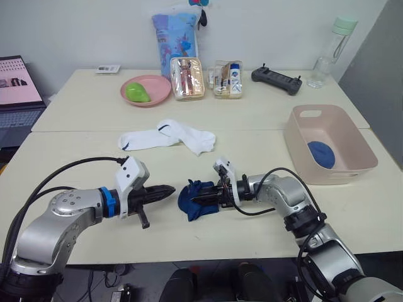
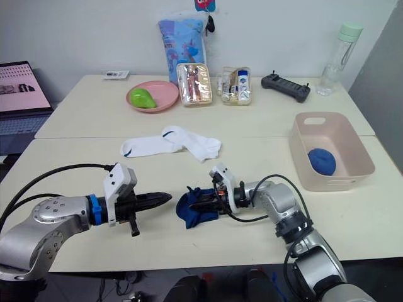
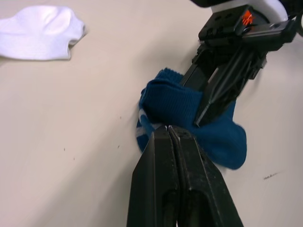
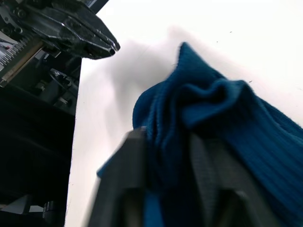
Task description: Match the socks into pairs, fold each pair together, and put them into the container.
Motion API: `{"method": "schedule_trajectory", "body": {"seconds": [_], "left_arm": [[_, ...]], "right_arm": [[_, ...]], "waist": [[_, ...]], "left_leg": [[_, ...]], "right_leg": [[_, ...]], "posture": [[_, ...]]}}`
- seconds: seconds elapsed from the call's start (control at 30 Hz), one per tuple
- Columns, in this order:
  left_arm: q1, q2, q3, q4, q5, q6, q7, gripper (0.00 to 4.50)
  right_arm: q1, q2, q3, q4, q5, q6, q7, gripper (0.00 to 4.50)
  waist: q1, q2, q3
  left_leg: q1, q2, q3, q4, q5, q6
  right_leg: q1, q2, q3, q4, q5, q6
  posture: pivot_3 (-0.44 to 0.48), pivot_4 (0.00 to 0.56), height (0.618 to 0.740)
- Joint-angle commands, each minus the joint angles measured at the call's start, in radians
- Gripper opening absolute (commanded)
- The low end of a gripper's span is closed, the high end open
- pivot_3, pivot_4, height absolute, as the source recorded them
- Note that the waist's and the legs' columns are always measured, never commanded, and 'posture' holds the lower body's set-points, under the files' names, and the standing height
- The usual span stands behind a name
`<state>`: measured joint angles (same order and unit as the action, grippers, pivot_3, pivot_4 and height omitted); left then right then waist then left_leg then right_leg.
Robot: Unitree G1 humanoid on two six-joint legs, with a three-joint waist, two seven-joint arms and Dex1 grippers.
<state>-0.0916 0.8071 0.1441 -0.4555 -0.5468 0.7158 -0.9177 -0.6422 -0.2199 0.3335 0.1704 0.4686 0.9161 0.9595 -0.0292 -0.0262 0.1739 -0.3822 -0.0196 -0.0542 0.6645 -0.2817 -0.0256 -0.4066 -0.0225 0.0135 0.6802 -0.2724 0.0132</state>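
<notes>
Dark blue socks (image 1: 196,199) lie bunched on the worktop (image 1: 252,138), gripped between the fingers of the right end effector (image 1: 196,199). Left end effector (image 1: 169,189) points at the bundle from just beside it, fingers pressed together, holding nothing. White socks (image 1: 169,136) lie beyond the bundle, well apart. Pink container (image 1: 330,143) stands toward the worktop's right edge, holding one rolled blue pair (image 1: 321,154). Bare worktop separates bundle and container.

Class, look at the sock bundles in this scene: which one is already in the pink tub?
The rolled dark blue ball lying inside the pink tub. The other dark blue socks are on the table in the right gripper; the white socks lie loose farther back.
</notes>
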Motion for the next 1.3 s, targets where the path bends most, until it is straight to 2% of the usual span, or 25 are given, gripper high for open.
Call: {"method": "schedule_trajectory", "body": {"seconds": [0.03,0.1,0.27,0.47,0.57,0.7,0.87,1.3], "left_arm": [[-0.045,0.007,0.011,-0.024,-0.023,-0.009,0.001,0.0],[-0.072,-0.001,-0.008,-0.01,-0.014,-0.025,-0.001,0.0],[-0.158,-0.052,-0.103,0.014,0.002,-0.046,-0.006,0.0],[-0.127,-0.058,-0.244,0.079,0.133,-0.142,-0.011,0.0],[-0.072,-0.003,-0.298,0.156,0.252,-0.242,-0.024,0.0],[-0.036,-0.026,-0.279,0.199,0.261,-0.289,-0.005,0.0],[0.005,-0.048,-0.307,0.215,0.291,-0.322,-0.002,0.0],[0.008,-0.082,-0.278,0.178,0.278,-0.286,0.022,0.0]], "right_arm": [[-0.025,-0.008,-0.074,-0.083,0.077,0.06,0.016,2.86],[-0.034,-0.014,-0.117,-0.108,0.123,0.109,0.014,3.51],[-0.049,-0.064,-0.239,-0.192,0.227,0.232,-0.02,3.51],[-0.006,-0.141,-0.186,-0.179,0.112,0.169,-0.103,3.51],[0.014,-0.146,-0.175,-0.187,0.107,0.184,-0.119,3.51],[0.04,-0.137,-0.156,-0.2,0.118,0.213,-0.128,3.51],[0.024,-0.094,-0.128,-0.098,0.088,0.22,-0.15,3.51],[-0.046,0.031,-0.071,0.007,0.096,0.256,-0.135,3.51]], "waist": [[0.0,0.0,0.0],[0.0,0.0,0.0],[0.002,0.0,0.0],[-0.001,0.0,0.0],[-0.007,0.0,0.0],[-0.001,0.0,0.0],[-0.001,0.0,0.0],[-0.002,0.001,-0.001]], "left_leg": [[0.0,0.0,0.0,0.0,0.0,0.0],[0.0,0.0,0.0,0.0,0.0,0.0],[-0.001,-0.001,0.0,0.0,0.0,0.0],[0.0,0.0,0.0,0.0,0.0,0.0],[0.0,0.0,0.001,-0.001,0.0,0.0],[0.0,0.001,0.001,-0.001,0.0,0.0],[0.0,0.0,0.001,-0.001,0.0,0.0],[0.001,0.0,0.001,-0.001,0.0,0.0]], "right_leg": [[0.0,0.0,0.0,0.0,0.0,0.0],[0.0,0.0,0.0,0.0,0.0,0.0],[0.0,0.0,0.0,0.0,0.0,0.0],[0.0,0.0,0.001,0.0,0.0,0.0],[0.0,0.0,0.001,0.0,0.0,0.0],[-0.001,0.001,0.001,0.0,0.0,0.0],[0.0,0.0,0.001,0.0,0.0,0.0],[0.001,0.0,0.0,0.0,0.0,0.0]], "posture": [[0.0,0.15,0.74],[0.0,0.15,0.74],[0.0,0.15,0.74],[0.0,0.15,0.74],[0.0,0.15,0.74],[0.0,0.15,0.74],[0.0,0.15,0.74],[0.0,0.15,0.74]]}}
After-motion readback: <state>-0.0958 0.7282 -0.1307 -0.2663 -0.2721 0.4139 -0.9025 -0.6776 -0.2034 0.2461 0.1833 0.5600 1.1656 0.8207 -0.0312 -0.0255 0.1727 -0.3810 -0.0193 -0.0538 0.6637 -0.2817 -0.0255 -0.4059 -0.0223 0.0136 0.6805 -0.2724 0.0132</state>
